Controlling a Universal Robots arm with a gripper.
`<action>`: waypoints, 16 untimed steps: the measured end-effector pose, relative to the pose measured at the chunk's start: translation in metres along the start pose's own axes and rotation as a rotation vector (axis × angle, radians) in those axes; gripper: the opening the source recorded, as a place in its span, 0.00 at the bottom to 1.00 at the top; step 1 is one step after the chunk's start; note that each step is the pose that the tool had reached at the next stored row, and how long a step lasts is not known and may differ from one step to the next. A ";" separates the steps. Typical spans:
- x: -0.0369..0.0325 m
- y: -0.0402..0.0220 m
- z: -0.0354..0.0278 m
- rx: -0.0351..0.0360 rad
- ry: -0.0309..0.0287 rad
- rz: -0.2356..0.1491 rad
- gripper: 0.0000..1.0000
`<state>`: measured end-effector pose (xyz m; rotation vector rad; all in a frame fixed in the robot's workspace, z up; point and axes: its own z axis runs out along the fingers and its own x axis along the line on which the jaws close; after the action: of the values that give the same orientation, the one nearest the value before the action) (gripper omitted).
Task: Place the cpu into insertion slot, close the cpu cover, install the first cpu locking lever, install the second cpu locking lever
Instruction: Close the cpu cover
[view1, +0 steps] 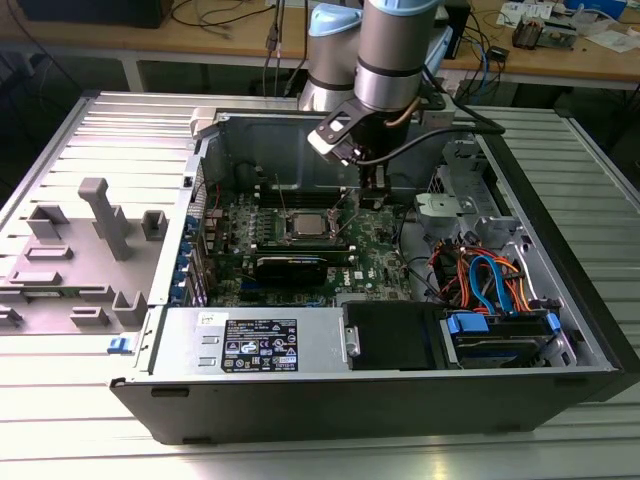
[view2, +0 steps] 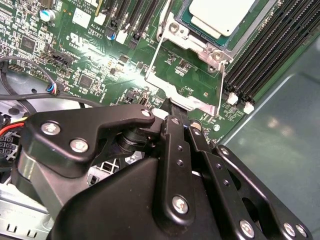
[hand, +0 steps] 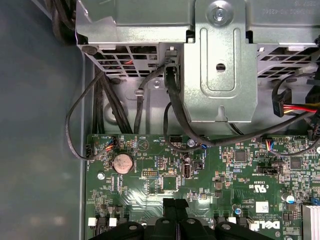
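Note:
The cpu (view1: 305, 222) lies flat in its socket on the green board; in the second wrist view its silver top (view2: 220, 14) shows bare beside the cpu cover (view2: 181, 89), a metal frame standing open toward my gripper. Two thin arms form the frame's sides. My gripper (view1: 372, 200) hangs over the board on the exterior view's right of the socket. It is shut, its black tip (view2: 170, 107) right at the edge of the cover's tongue. I cannot tell whether it touches. The tip (hand: 174, 207) also shows in the first wrist view.
A long black card (view1: 290, 268) lies in front of the socket. Memory slots (view2: 270, 55) flank it. A metal drive bracket (hand: 220, 65) with black cables, plus blue and orange cables (view1: 490, 280), fill the case's right side. A power supply (view1: 250, 345) sits at the front. Grey fixtures (view1: 100, 230) stand outside.

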<state>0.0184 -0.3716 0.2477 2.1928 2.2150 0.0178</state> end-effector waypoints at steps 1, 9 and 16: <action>0.0000 -0.0008 0.0000 0.0000 -0.0001 0.000 0.11; 0.0001 -0.0088 -0.0002 0.0000 -0.0001 0.000 0.11; 0.0001 -0.0133 -0.0001 0.0000 -0.0001 0.000 0.11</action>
<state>0.0051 -0.3716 0.2475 2.1927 2.2150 0.0177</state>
